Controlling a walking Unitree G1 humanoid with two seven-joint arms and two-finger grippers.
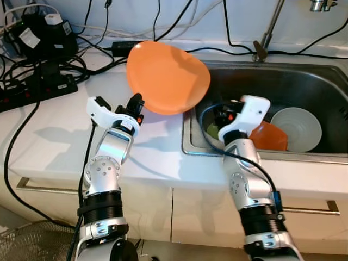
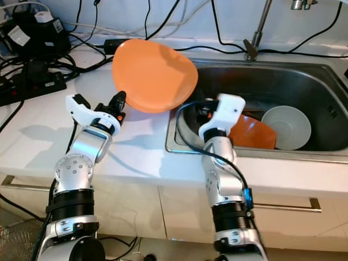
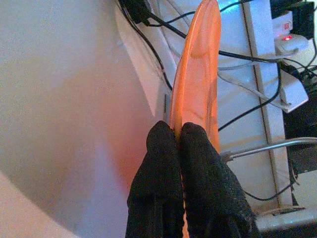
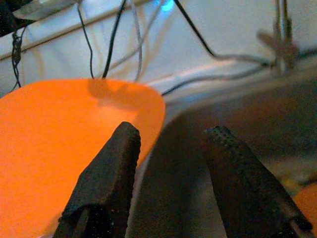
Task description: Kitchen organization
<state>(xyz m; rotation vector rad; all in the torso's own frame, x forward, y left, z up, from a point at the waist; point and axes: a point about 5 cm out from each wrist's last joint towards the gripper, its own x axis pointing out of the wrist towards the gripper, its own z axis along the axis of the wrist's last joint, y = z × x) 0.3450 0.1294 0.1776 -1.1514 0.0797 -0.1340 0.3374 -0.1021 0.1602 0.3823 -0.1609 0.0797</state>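
My left gripper [image 1: 137,103] is shut on the lower rim of a large orange plate [image 1: 167,77], held up tilted over the white counter [image 1: 60,136] beside the sink's left edge. The left wrist view sees the orange plate [image 3: 198,79] edge-on, pinched between the black fingertips [image 3: 163,148]. My right gripper [image 4: 171,144] stands open with nothing between its fingers, low over the left part of the steel sink [image 1: 283,81], facing the orange plate [image 4: 64,148]. In the basin lie a second orange plate [image 1: 269,137] and a white plate [image 1: 298,128].
Black power strips and adapters [image 1: 38,60] with tangled cables crowd the counter's back left. A tap [image 1: 266,38] rises behind the sink. A greenish item [image 1: 212,130] lies at the basin's left. Drawer handles [image 1: 43,187] run under the counter edge.
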